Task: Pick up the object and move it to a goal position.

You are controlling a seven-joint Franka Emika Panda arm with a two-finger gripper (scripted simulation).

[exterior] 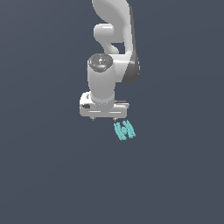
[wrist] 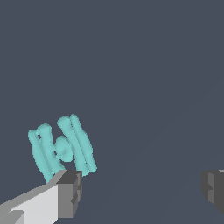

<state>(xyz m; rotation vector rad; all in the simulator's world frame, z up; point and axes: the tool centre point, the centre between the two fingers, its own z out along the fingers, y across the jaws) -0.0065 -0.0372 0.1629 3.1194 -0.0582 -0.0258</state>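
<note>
The object (wrist: 61, 148) sits just beyond one finger (wrist: 70, 192) of my tool (exterior: 103, 119), outside the gap. My tool is spread wide and holds nothing.

Small turquoise barred object (exterior: 124, 131) (wrist: 61, 147) lying on grey ground

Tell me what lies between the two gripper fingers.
Nothing: in the wrist view the gap between the fingers is bare, and the turquoise object sits outside it, beside one finger.
</note>
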